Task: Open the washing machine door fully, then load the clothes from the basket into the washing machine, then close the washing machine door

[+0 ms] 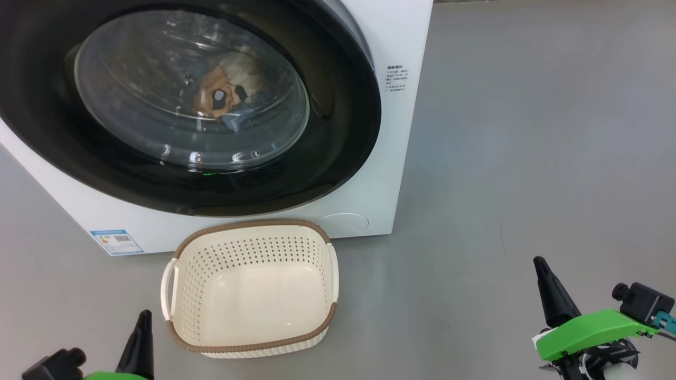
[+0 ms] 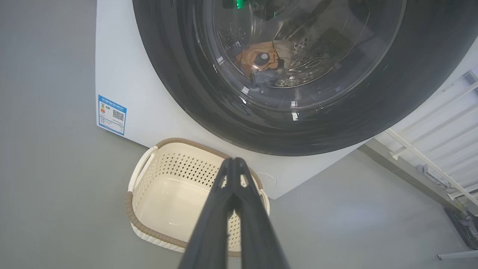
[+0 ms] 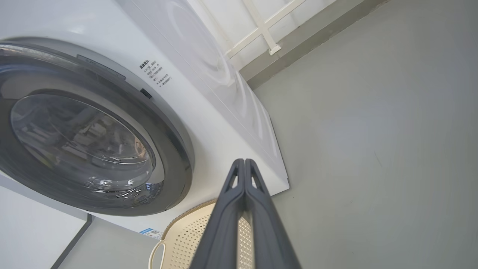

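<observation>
My left claw [image 2: 233, 161] and right claw [image 3: 244, 161] hang clenched, empty. The cream perforated plastic basket [image 1: 248, 250] stands bare on the floor [image 1: 528, 158] before the big white washing machine [image 1: 393, 158]; orange-tan clothes [image 1: 216, 97] lie behind its shut glossy black door [image 1: 340, 132]. All steps look done; next, I withdraw.

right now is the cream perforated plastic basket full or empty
Empty: the cream perforated basket shows a bare floor, nothing in it. Orange-tan clothes sit behind the round black-rimmed glass door.

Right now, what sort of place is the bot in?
Likely a laundry corner staged in a lab or test space, hardly a home: a white washing machine on bare grey floor, a cream basket before it, white railing beyond it.
</observation>
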{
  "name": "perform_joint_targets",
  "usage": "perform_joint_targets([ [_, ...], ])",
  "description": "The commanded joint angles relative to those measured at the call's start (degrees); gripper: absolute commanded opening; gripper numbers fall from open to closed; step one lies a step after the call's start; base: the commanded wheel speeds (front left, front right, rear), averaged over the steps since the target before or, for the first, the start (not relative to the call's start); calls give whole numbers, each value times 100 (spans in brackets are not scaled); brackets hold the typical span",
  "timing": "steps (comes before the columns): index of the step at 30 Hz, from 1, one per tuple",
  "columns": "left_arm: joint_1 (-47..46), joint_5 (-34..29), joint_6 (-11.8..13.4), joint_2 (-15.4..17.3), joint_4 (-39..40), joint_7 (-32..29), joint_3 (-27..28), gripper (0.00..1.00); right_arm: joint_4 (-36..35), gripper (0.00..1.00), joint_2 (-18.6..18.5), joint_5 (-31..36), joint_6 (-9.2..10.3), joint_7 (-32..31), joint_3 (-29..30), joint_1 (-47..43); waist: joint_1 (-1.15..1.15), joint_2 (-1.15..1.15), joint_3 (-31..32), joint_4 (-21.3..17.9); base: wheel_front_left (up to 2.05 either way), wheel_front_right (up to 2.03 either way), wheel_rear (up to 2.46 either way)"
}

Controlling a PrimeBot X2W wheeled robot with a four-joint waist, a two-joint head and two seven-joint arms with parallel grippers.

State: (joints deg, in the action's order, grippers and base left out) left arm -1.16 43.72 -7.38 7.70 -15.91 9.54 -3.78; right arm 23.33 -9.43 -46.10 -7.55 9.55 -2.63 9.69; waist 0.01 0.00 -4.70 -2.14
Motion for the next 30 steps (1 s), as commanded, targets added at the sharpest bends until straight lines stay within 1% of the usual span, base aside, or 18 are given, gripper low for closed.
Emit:
perform_joint_targets([
  [1,-196,140,-3,43,110,-28,120,0,-170,0,-45,-153,2,-45,54,46,-1,0,8,4,0,0,0],
  [30,-289,1662,-5,-100,139,-503,377,0,-413,0,171,-1576,3,-534,319,-81,-1,0,149,71,0,0,0],
])
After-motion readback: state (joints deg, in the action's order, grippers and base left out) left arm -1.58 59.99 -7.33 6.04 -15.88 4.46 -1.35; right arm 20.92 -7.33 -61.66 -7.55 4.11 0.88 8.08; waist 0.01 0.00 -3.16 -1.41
